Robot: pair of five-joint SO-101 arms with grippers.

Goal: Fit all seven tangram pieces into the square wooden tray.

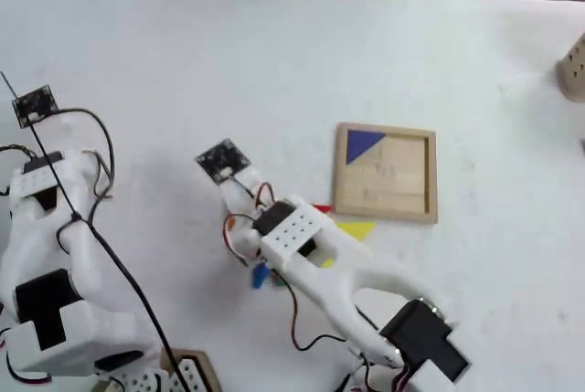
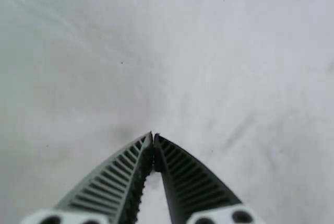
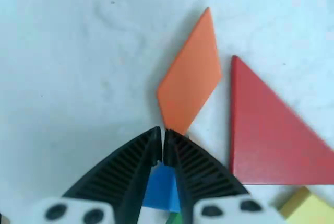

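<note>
Right wrist view puts the right gripper point(image 3: 162, 133) low over the table point(image 3: 62, 51), its two black ribbed fingers brought together so the tips meet. An orange parallelogram point(image 3: 189, 75) lies flat just beyond those tips, its near corner almost touching them. A red triangle point(image 3: 271, 135) lies beside it, off to one side of the gripper, with a thin strip of table between the two. A blue piece point(image 3: 162, 190) shows through the slit between the fingers, underneath them; whether they touch it cannot be told. A yellow piece point(image 3: 308, 205) sits by the red triangle's near edge.

From above, the right arm point(image 1: 352, 278) covers most of this cluster, leaving a red tip, a yellow corner and a bit of blue at its edges. That view adds the square wooden tray point(image 1: 384, 213), which sits a little apart from the arm's wrist, on the far side of the red and yellow pieces. A blue triangle point(image 1: 363, 143) fills one far corner of it.

The left arm point(image 1: 46, 227) stands well apart from the tray and pieces. Its wrist view has the left gripper point(image 2: 152, 137) closed tip to tip over bare table.
</note>
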